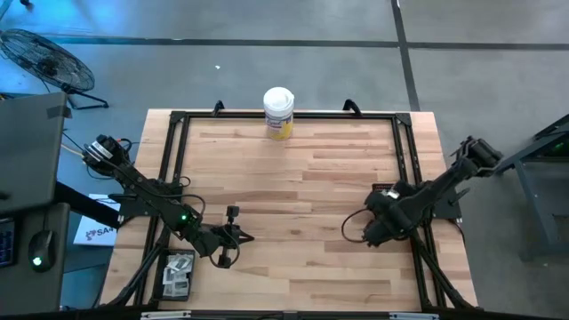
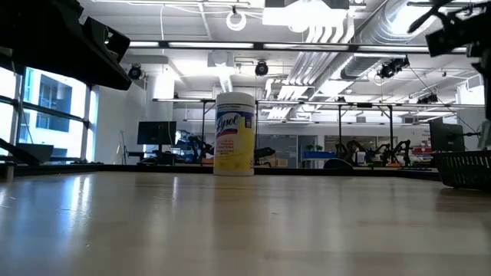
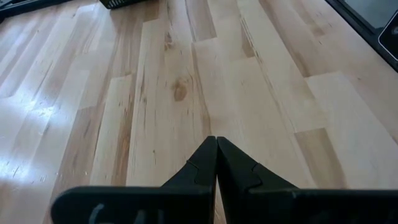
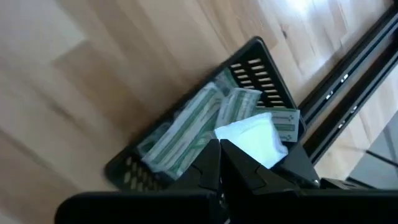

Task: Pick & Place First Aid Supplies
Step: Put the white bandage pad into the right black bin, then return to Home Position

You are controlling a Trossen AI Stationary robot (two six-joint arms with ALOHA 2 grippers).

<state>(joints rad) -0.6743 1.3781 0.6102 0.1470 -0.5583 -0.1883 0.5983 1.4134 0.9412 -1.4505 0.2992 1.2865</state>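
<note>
The first aid supplies show in two black baskets. In the right wrist view, one basket holds pale-green striped wrappers and a white packet. My right gripper hovers over it, shut, pointing steeply down, with nothing visible between its fingers. In the high view the right arm covers most of that basket. A second basket with packets sits at the near left. My left gripper is shut and empty over bare wood beside it.
A tall white canister with a yellow label stands at the middle of the far edge. A black frame runs around the tabletop. The wooden middle of the table lies bare between the arms.
</note>
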